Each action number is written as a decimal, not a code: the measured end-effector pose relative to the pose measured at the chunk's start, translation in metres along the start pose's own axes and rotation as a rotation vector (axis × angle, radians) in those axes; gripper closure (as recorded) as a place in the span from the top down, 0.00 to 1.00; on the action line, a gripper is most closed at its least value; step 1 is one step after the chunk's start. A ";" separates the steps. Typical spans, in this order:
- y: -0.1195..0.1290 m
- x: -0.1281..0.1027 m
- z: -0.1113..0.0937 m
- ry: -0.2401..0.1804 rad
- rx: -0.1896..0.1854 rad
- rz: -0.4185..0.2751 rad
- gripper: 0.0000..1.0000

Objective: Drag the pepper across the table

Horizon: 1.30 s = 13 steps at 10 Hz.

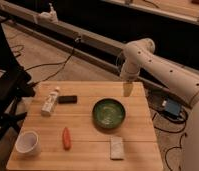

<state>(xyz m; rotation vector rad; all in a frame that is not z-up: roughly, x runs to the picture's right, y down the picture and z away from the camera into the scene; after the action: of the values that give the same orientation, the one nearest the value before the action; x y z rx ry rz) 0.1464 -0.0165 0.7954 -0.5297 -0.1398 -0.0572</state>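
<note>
The pepper (66,138) is small, slim and orange-red. It lies on the light wood table (88,125) at the front left, between the white cup and the green bowl. My gripper (128,90) hangs from the white arm over the table's far right edge, behind the green bowl (108,113) and far from the pepper. Nothing shows in it.
A white bottle (50,101) lies at the far left with a small black block (67,99) beside it. A white cup (27,143) stands at the front left corner. A pale sponge-like block (116,147) lies at the front right. Cables cross the floor around the table.
</note>
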 end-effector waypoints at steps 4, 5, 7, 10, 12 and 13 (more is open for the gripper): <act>0.024 -0.078 0.024 -0.091 0.017 -0.336 0.80; 0.042 -0.101 0.033 -0.104 0.000 -0.418 0.80; 0.081 -0.145 0.048 -0.134 -0.041 -0.560 0.80; 0.133 -0.187 0.057 -0.162 -0.094 -0.723 0.80; 0.136 -0.189 0.057 -0.163 -0.097 -0.733 0.80; 0.134 -0.187 0.057 -0.160 -0.094 -0.732 0.80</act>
<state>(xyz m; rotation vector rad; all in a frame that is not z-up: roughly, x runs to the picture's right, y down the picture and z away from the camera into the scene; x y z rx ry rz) -0.0335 0.1316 0.7492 -0.5548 -0.4843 -0.7394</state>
